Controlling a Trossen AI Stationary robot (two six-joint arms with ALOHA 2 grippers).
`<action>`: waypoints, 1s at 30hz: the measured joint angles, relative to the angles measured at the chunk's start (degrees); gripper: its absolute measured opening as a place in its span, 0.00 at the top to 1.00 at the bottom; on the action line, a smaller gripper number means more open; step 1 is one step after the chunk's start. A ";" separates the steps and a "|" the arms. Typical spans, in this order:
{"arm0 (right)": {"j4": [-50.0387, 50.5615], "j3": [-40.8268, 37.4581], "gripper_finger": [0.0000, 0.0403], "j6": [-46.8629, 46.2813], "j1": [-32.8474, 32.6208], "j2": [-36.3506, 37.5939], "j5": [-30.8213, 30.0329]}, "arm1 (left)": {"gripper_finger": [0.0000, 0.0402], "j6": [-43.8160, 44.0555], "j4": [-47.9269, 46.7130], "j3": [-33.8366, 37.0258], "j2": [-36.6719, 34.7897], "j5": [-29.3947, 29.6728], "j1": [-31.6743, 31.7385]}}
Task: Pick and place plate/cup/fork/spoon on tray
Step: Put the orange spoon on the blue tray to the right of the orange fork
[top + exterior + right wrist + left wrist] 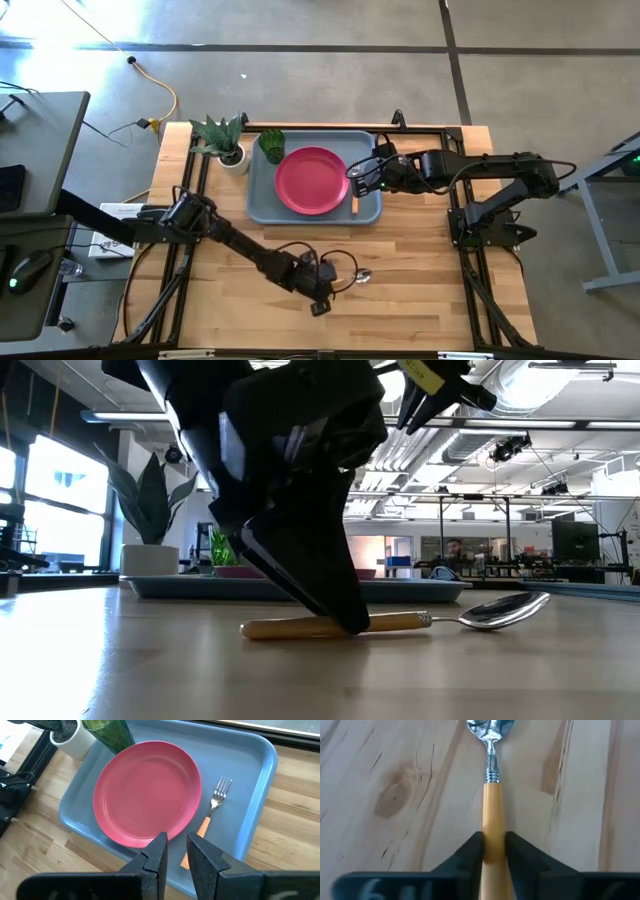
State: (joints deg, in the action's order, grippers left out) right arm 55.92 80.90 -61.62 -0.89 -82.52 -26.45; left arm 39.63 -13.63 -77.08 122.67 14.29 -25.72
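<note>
The spoon [358,276] with its orange handle and silver bowl lies on the wooden table near the front, and my left gripper [494,840] is shut on its handle. The light blue-grey tray [262,205] at the back holds the pink-red plate [147,792], the dark green cup [272,146] at its far left corner, and the fork [212,812] flat beside the plate. My right gripper [176,845] hovers over the tray's right part, open by a narrow gap and empty. My left gripper pinches the spoon's orange handle [493,827] between its two fingers [470,855], about halfway along the handle. The fingers come slanting down from above and stand across the handle [300,627]. The spoon lies flat on the table, bowl [505,610] pointing away from the gripper.
A leafy plant in a white pot [228,150] stands just left of the tray's far left corner. Bare wood lies between the tray and the spoon. Black frame rails run along the table's edges.
</note>
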 joint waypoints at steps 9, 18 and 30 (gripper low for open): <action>0.11 -0.02 0.84 0.13 0.00 0.00 0.12 | 0.99 5.30 6.74 0.09 0.33 -0.36 3.45; 0.50 -0.02 0.84 3.64 -0.02 0.00 0.54 | 1.00 8.24 7.83 0.15 0.39 1.05 8.49; 1.63 -0.02 0.84 6.62 0.13 0.00 2.66 | 0.99 7.52 7.33 0.37 -0.28 2.18 12.65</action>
State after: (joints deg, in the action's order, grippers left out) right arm 57.55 80.88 -55.00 -0.75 -82.52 -23.79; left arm 47.15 -6.31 -76.71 122.39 16.47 -13.07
